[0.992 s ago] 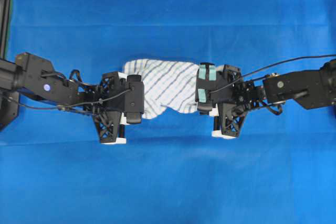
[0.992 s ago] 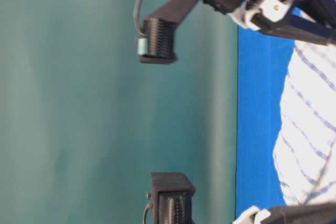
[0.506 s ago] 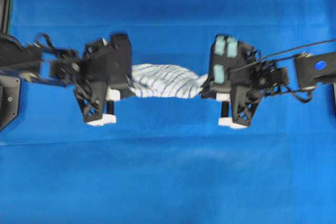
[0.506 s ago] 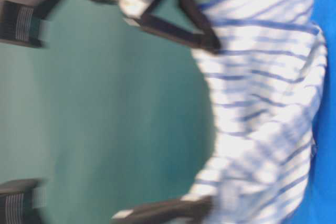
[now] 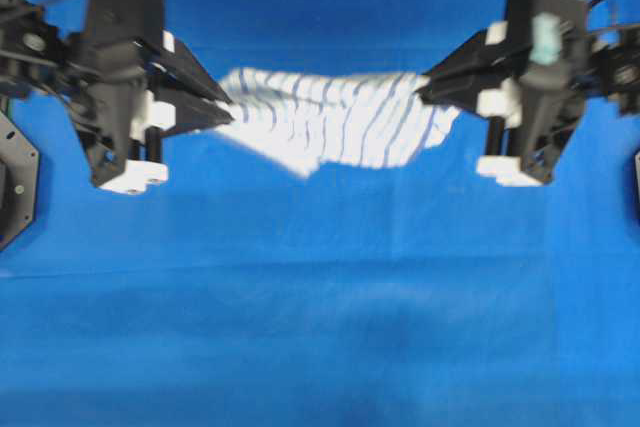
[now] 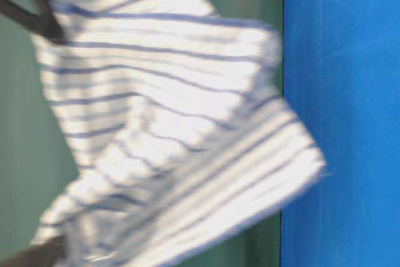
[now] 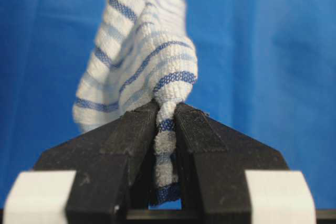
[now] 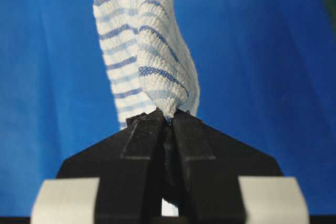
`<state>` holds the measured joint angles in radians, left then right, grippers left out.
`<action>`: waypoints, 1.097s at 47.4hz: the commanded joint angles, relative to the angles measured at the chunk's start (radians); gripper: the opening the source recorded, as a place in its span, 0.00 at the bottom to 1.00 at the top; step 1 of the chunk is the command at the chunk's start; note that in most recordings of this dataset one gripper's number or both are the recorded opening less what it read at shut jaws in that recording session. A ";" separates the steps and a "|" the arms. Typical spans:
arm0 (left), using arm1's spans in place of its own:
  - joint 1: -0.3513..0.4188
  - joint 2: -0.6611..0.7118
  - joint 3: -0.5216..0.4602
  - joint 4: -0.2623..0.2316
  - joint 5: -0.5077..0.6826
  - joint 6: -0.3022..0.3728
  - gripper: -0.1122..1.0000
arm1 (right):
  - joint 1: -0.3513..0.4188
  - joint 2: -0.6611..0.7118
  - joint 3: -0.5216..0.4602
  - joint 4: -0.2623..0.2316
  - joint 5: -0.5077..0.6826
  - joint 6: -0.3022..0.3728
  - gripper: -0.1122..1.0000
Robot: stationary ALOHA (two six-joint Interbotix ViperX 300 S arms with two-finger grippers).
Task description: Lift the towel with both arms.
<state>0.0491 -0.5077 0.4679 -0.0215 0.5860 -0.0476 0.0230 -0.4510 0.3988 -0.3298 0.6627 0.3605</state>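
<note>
the towel (image 5: 335,117) hangs stretched between both arms, off the blue surface (image 5: 320,327). left gripper (image 7: 167,124) and right gripper (image 8: 167,121) are each clenched on an opposite end. lift step appears under way; next move calls for an even rise and firm grips.

— What sort of place is this?
— A robot test bench, a lab setup by the look of it. Two black arms (image 5: 110,57) with cabling and white fittings work over a table (image 5: 320,327) draped in plain blue cloth.
— Anything else?
— A flat teal backdrop (image 6: 19,123) behind it; nothing domestic.
</note>
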 commanded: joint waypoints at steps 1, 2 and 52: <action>0.002 -0.031 -0.064 0.005 0.012 0.000 0.16 | -0.002 -0.035 -0.060 -0.011 0.015 -0.002 0.13; 0.002 -0.035 -0.069 0.005 0.015 0.002 0.16 | -0.002 -0.040 -0.066 -0.012 0.020 -0.002 0.13; 0.000 -0.083 -0.081 0.003 -0.049 0.071 0.53 | -0.002 -0.061 -0.106 -0.018 0.028 -0.058 0.47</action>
<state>0.0491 -0.5737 0.3912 -0.0169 0.5553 0.0215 0.0230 -0.5093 0.3175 -0.3390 0.6995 0.3037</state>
